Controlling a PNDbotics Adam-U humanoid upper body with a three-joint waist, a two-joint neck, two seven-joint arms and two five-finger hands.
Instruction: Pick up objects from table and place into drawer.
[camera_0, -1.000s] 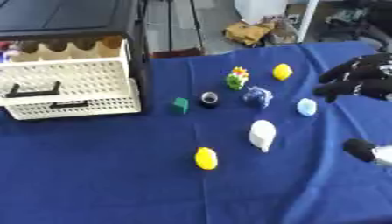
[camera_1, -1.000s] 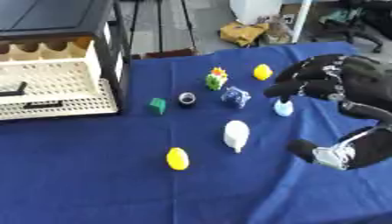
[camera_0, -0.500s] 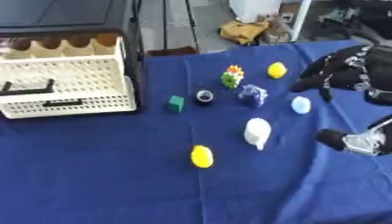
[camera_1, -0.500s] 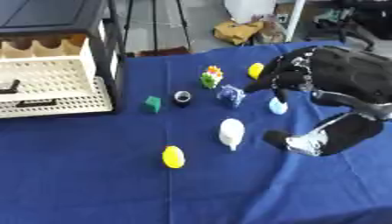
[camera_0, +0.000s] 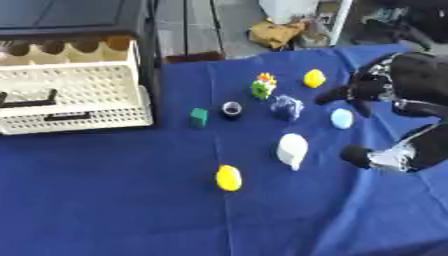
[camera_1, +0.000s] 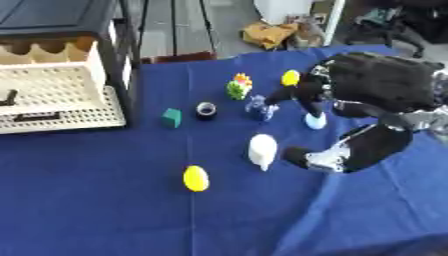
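Leftward now, right hand (camera_0: 385, 85) hovers, fingers curled; pale blue object (camera_0: 341, 118) indistinct.

Right hand over small objects on blue cloth; drawer open at far left.

The right hand (camera_1: 343, 92) hangs over the right side of the blue tablecloth (camera_1: 105, 210), fingers curled downward, holding nothing. Its fingertips are well above a pale blue object (camera_1: 315, 120) and a dark blue object (camera_1: 257, 109). A yellow object (camera_1: 290, 77) lies farther back, and a green-and-yellow toy (camera_1: 237, 86) to its left. A black ring-shaped item (camera_1: 206, 108) and a green cube (camera_1: 171, 117) sit left of the hand. Nearer, a white object (camera_1: 262, 149) and a yellow oval (camera_1: 195, 178) lie apart. The cream perforated drawer (camera_1: 52, 95) stands pulled out from a black frame (camera_1: 121, 65).
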